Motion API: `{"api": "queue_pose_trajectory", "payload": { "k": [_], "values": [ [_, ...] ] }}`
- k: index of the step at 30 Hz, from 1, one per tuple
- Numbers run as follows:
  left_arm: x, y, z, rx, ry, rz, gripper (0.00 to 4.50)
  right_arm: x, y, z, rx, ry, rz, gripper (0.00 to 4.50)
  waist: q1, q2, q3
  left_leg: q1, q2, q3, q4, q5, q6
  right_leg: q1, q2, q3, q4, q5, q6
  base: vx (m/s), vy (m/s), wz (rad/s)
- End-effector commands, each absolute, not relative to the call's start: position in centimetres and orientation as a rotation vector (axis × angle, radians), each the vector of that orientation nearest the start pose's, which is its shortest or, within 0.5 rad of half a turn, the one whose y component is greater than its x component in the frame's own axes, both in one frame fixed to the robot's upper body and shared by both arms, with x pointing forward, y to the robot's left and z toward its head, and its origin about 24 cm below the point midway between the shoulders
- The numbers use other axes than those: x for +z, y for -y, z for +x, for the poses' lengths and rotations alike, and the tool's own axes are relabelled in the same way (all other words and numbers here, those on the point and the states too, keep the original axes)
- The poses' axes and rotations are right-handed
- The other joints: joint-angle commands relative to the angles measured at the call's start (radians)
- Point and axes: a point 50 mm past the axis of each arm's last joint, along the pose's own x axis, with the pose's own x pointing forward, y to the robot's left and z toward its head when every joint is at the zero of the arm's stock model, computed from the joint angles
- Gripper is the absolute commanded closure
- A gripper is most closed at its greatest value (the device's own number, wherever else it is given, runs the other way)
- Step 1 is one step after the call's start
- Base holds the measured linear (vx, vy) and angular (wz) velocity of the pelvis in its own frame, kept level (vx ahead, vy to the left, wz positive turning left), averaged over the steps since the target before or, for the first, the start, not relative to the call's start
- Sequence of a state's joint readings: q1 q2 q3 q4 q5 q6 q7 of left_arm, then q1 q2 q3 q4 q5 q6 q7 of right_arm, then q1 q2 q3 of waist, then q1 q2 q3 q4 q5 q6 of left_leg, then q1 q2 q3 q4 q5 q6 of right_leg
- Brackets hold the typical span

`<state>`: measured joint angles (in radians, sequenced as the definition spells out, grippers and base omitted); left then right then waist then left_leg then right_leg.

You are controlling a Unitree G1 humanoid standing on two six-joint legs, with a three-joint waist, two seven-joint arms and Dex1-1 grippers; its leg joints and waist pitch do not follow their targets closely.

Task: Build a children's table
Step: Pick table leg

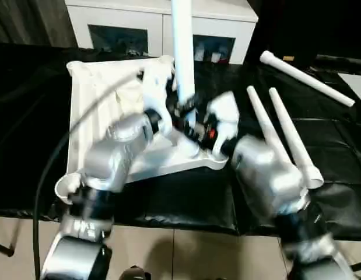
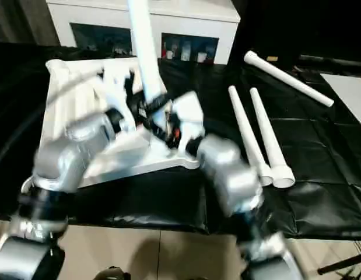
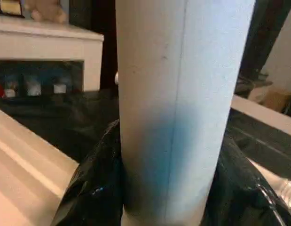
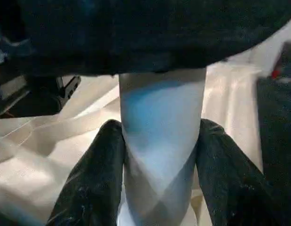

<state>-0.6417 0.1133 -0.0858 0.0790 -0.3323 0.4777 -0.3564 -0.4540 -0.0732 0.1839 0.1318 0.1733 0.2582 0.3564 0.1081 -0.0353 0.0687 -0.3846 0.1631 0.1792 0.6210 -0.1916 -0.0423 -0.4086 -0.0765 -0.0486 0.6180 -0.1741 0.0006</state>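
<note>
The children's table top (image 1: pixel 95 111) lies upside down on the black-covered bench, ribbed underside up. One white leg (image 1: pixel 183 52) stands upright at its near right corner. Both grippers hold this leg low down. My left gripper (image 1: pixel 171 108) is shut on it from the left; in the left wrist view the leg (image 3: pixel 178 103) sits between the black fingers (image 3: pixel 96 188). My right gripper (image 1: pixel 197 125) is shut on it from the right, and the leg (image 4: pixel 161 136) fills the gap between its fingers (image 4: pixel 96 174). Three loose legs (image 1: pixel 288 137) lie to the right.
A white cabinet (image 1: pixel 163 26) with glass-fronted doors stands behind the bench. The farthest loose leg (image 1: pixel 305 79) lies at an angle at the back right. A flat white board (image 2: pixel 349 96) shows at the right edge. A black cable (image 1: pixel 58 157) arcs over my left arm.
</note>
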Motion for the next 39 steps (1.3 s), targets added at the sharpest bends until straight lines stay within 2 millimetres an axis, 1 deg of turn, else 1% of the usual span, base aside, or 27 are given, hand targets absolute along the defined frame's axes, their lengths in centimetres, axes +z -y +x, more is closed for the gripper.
{"api": "queue_pose_trajectory", "payload": {
  "k": [1,3,4,5,6,7,10,12,14,15,16,18,20,21,23,25,27,31,32,33,34,35,36,37,39],
  "values": [
    [17.2,-7.5,33.6,-0.656,0.096,-0.1,2.62,10.5,10.3,32.7,0.394,0.036,0.028,1.97,-0.006,0.005,-0.078,0.02,0.06,-0.023,-0.088,-0.154,-0.041,0.052,-0.071,0.045,-0.058,-0.117,-0.187,0.0,0.0,0.0],
    [17.2,-7.1,33.8,-0.648,0.104,-0.113,2.62,10.0,10.2,32.2,0.35,0.06,0.031,1.97,-0.009,0.004,-0.077,0.02,0.059,-0.022,-0.089,-0.167,-0.04,0.05,-0.069,0.046,-0.06,-0.133,-0.179,0.0,0.0,0.0],
    [17.2,-7.1,33.8,-0.648,0.104,-0.112,2.62,10.0,10.2,32.2,0.35,0.061,0.031,1.97,-0.01,0.009,-0.077,0.023,0.06,-0.022,-0.09,-0.184,-0.044,0.046,-0.068,0.046,-0.063,-0.145,-0.173,0.0,0.0,0.0],
    [17.2,-6.9,33.9,-0.648,0.106,-0.105,2.62,9.8,10.0,32.0,0.339,0.075,0.018,1.97,-0.012,0.008,-0.077,0.022,0.059,-0.023,-0.09,-0.187,-0.044,0.047,-0.067,0.046,-0.063,-0.146,-0.171,0.0,0.0,0.0],
    [17.2,-6.8,34.0,-0.649,0.108,-0.103,2.62,9.6,10.0,32.0,0.323,0.079,0.012,1.97,-0.013,0.012,-0.076,0.021,0.059,-0.023,-0.091,-0.189,-0.047,0.046,-0.066,0.046,-0.064,-0.139,-0.168,0.0,0.0,0.0],
    [17.1,-6.7,34.0,-0.65,0.112,-0.101,2.62,9.3,10.0,31.9,0.293,0.083,0.008,1.97,-0.015,0.009,-0.078,0.018,0.058,-0.025,-0.092,-0.187,-0.048,0.048,-0.067,0.045,-0.062,-0.132,-0.167,0.0,0.0,0.0],
    [17.2,-6.5,34.0,-0.662,0.119,-0.089,2.63,8.7,10.0,31.9,0.24,0.075,0.009,1.97,-0.024,0.009,-0.078,0.019,0.057,-0.025,-0.091,-0.189,-0.042,0.049,-0.066,0.045,-0.061,-0.119,-0.172,0.0,0.0,0.0],
    [17.0,-6.4,34.0,-0.668,0.122,-0.074,2.63,8.4,9.9,31.7,0.214,0.077,-0.003,1.97,-0.026,0.013,-0.077,0.018,0.057,-0.025,-0.092,-0.194,-0.04,0.049,-0.065,0.045,-0.062,-0.116,-0.172,0.0,0.0,0.0],
    [16.9,-6.4,34.0,-0.675,0.121,-0.061,2.63,8.3,9.9,31.7,0.196,0.079,-0.029,1.97,-0.026,0.011,-0.078,0.018,0.056,-0.024,-0.091,-0.188,-0.037,0.05,-0.065,0.046,-0.062,-0.111,-0.171,0.0,0.0,0.0],
    [16.7,-6.4,34.0,-0.682,0.12,-0.045,2.63,8.2,9.9,31.6,0.187,0.082,-0.026,1.97,-0.026,0.012,-0.078,0.019,0.057,-0.025,-0.091,-0.185,-0.037,0.049,-0.065,0.046,-0.06,-0.106,-0.171,0.0,0.0,0.0],
    [16.7,-6.4,34.0,-0.687,0.12,-0.038,2.63,8.2,9.9,31.7,0.183,0.084,-0.028,1.82,-0.026,0.013,-0.078,0.022,0.056,-0.024,-0.091,-0.192,-0.039,0.048,-0.063,0.045,-0.06,-0.107,-0.172,0.0,0.0,0.0],
    [16.6,-6.4,33.9,-0.69,0.119,-0.032,2.64,8.2,9.9,31.6,0.181,0.086,-0.027,1.53,-0.027,0.013,-0.077,0.022,0.057,-0.024,-0.091,-0.208,-0.038,0.047,-0.063,0.046,-0.061,-0.111,-0.171,0.0,0.0,0.0],
    [16.5,-6.5,33.9,-0.689,0.119,-0.032,2.64,8.2,9.9,31.6,0.184,0.09,-0.023,1.48,-0.027,0.013,-0.077,0.021,0.058,-0.024,-0.092,-0.21,-0.037,0.048,-0.064,0.046,-0.061,-0.11,-0.17,0.0,0.0,0.0],
    [16.5,-6.5,33.9,-0.688,0.12,-0.031,2.64,8.1,9.8,31.6,0.191,0.092,-0.02,1.34,-0.028,0.011,-0.076,0.021,0.057,-0.024,-0.092,-0.215,-0.036,0.048,-0.063,0.046,-0.061,-0.112,-0.17,0.0,0.0,0.0],
    [16.5,-6.5,34.0,-0.685,0.123,-0.03,2.64,8.1,9.5,31.5,0.212,0.098,-0.015,1.09,-0.027,0.012,-0.077,0.02,0.057,-0.024,-0.091,-0.205,-0.033,0.049,-0.064,0.046,-0.06,-0.102,-0.172,0.0,0.0,0.0],
    [16.6,-6.6,34.0,-0.681,0.127,-0.03,2.64,8.1,9.2,31.4,0.233,0.103,-0.012,0.97,-0.026,0.012,-0.077,0.022,0.058,-0.023,-0.091,-0.2,-0.028,0.048,-0.064,0.046,-0.059,-0.094,-0.176,0.0,0.0,0.0],
    [16.7,-6.8,34.1,-0.675,0.131,-0.024,2.64,8.2,9.0,31.3,0.254,0.107,-0.016,0.75,-0.026,0.011,-0.077,0.02,0.057,-0.023,-0.091,-0.195,-0.025,0.049,-0.063,0.046,-0.058,-0.086,-0.178,0.0,0.0,0.0],
    [16.9,-7.1,34.4,-0.652,0.141,-0.023,2.64,8.2,8.7,31.2,0.278,0.104,-0.013,0.31,-0.026,0.011,-0.077,0.02,0.058,-0.024,-0.091,-0.205,-0.026,0.049,-0.064,0.046,-0.06,-0.107,-0.174,0.0,0.0,0.0],
    [17.0,-7.3,34.5,-0.633,0.148,-0.023,2.64,8.3,8.7,31.2,0.296,0.109,-0.031,0.31,-0.026,0.01,-0.077,0.019,0.057,-0.024,-0.092,-0.205,-0.025,0.05,-0.064,0.046,-0.06,-0.107,-0.174,0.0,0.0,0.0],
    [17.3,-7.8,34.9,-0.605,0.154,-0.026,2.64,8.7,8.7,31.0,0.338,0.121,-0.05,0.14,-0.026,0.009,-0.077,0.02,0.058,-0.024,-0.091,-0.203,-0.025,0.05,-0.065,0.046,-0.06,-0.106,-0.173,0.0,0.0,0.0],
    [17.5,-8.1,35.1,-0.589,0.158,-0.027,2.64,8.8,8.7,30.9,0.362,0.128,-0.062,0.07,-0.026,0.01,-0.076,0.019,0.057,-0.024,-0.091,-0.205,-0.023,0.051,-0.063,0.046,-0.061,-0.107,-0.172,0.0,0.0,0.0],
    [17.7,-8.5,35.4,-0.565,0.166,-0.024,2.64,9.1,8.8,30.7,0.383,0.139,-0.082,0.04,-0.024,0.01,-0.077,0.021,0.057,-0.024,-0.09,-0.206,-0.023,0.051,-0.063,0.046,-0.061,-0.108,-0.169,0.0,0.0,0.0],
    [18.0,-8.9,35.7,-0.541,0.168,-0.028,2.64,9.3,8.8,30.4,0.415,0.149,-0.09,0.03,-0.025,0.01,-0.077,0.019,0.056,-0.025,-0.091,-0.199,-0.022,0.053,-0.063,0.045,-0.061,-0.103,-0.167,0.0,0.0,0.0],
    [18.1,-9.2,35.8,-0.526,0.17,-0.032,2.64,9.4,8.8,30.3,0.435,0.154,-0.094,0.03,-0.024,0.009,-0.077,0.02,0.055,-0.024,-0.089,-0.191,-0.018,0.053,-0.062,0.046,-0.06,-0.091,-0.166,0.0,0.0,0.0],
    [18.4,-9.7,36.2,-0.501,0.174,-0.037,2.64,9.6,8.8,29.8,0.479,0.162,-0.094,0.03,-0.022,0.01,-0.078,0.02,0.056,-0.025,-0.088,-0.18,-0.009,0.054,-0.064,0.046,-0.059,-0.077,-0.173,0.0,0.0,0.0]
  ]
}}
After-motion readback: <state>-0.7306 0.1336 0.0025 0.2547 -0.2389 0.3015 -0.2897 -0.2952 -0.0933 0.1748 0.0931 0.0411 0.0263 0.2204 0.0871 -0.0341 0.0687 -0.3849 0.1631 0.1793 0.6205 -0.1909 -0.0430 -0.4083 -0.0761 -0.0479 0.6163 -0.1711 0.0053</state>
